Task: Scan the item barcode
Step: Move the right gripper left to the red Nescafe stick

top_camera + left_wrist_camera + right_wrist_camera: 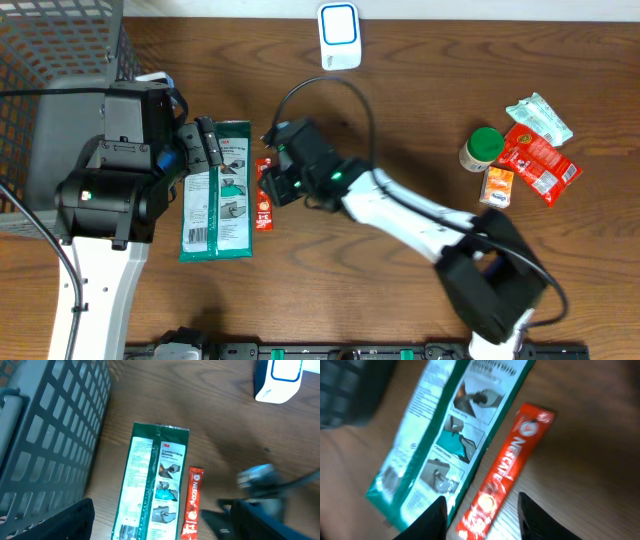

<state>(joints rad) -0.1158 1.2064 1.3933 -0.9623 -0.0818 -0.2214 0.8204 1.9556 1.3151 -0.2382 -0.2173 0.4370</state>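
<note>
2 claws: left claw [207,143] wide above glove packet [217,200], right claw [486,519] half-open astride Nescafe sachet [509,466].

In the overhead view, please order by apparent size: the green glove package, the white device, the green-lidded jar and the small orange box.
1. green glove package
2. white device
3. green-lidded jar, close to the device, so unsure
4. small orange box

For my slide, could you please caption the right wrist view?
Right gripper straddles a red Nescafe stick beside a green glove pack.
</note>
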